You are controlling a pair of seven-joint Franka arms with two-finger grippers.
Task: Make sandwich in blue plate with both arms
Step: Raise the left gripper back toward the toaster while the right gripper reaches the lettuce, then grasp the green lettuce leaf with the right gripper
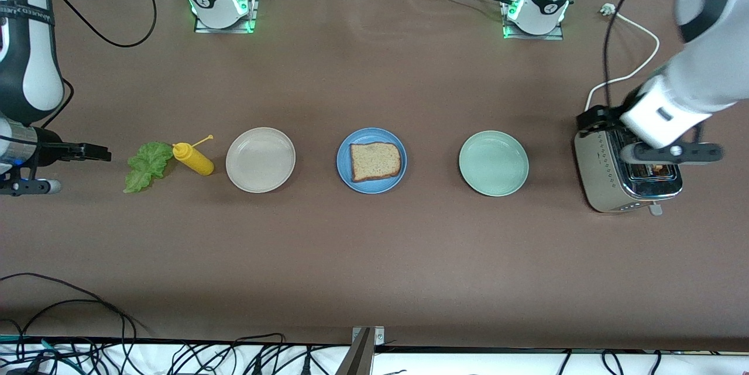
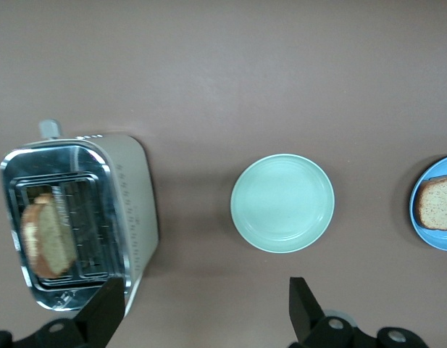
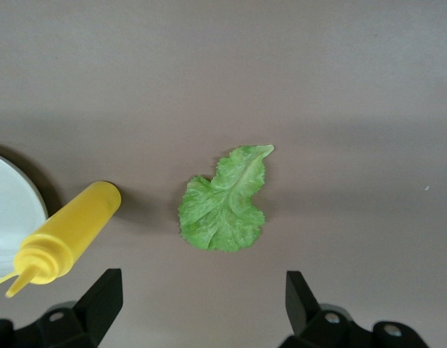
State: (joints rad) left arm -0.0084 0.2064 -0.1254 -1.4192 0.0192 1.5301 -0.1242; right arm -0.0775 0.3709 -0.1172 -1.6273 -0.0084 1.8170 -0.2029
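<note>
One bread slice plated, lettuce and toast yet to be picked up

A square brown bread slice (image 1: 375,161) lies flat on the round blue plate (image 1: 344,170) at mid-table; the ruffled green lettuce leaf (image 3: 224,199) lies on the brown table beside the yellow squeeze bottle (image 3: 61,239), and a second slice (image 2: 46,239) stands in the silver toaster (image 2: 132,210). The right gripper (image 3: 201,301) hangs over the leaf and the left gripper (image 2: 205,308) over the toaster, both with jaws wide apart and empty. The leaf looks light, limp and easily torn, best pinched at its thicker rib; the toast looks stiff but crumbly, best taken by its exposed top edge.
</note>
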